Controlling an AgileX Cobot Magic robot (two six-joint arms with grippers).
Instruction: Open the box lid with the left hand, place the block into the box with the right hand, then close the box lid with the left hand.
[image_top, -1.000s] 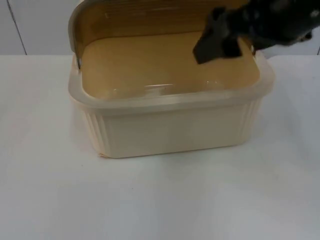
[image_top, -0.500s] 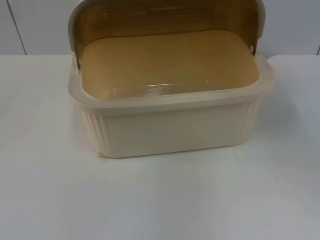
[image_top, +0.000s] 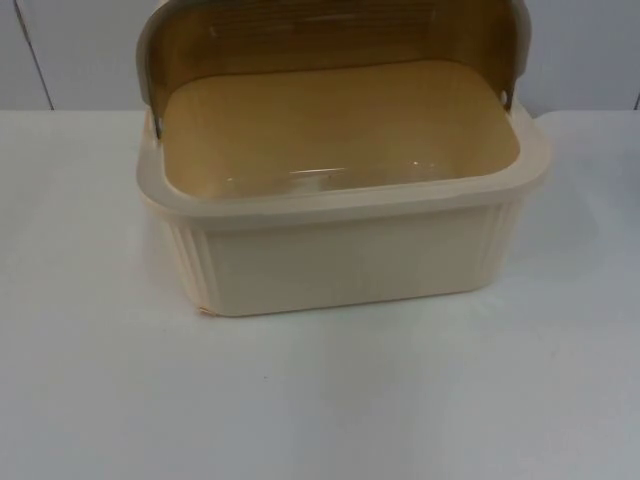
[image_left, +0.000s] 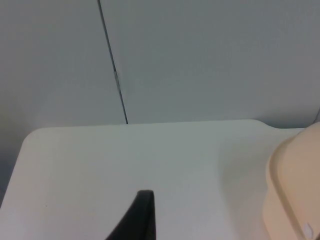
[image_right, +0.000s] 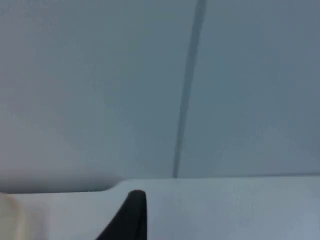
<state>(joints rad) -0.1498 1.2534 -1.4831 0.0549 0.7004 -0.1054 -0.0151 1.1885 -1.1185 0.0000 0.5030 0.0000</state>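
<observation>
Since the frame one second earlier the right arm had left the space above the box (image_top: 340, 200); nothing else shifted. Top view: cream box on the white table (image_top: 320, 400), long axis left to right, tinted lid (image_top: 330, 35) raised at the back toward the grey wall (image_top: 70, 50); no block could be made out inside. Left wrist view: left gripper (image_left: 137, 220) above bare table beside the box's rim; fingers open. Right wrist view: right gripper (image_right: 130, 217) faced the wall; fingers likewise open.
</observation>
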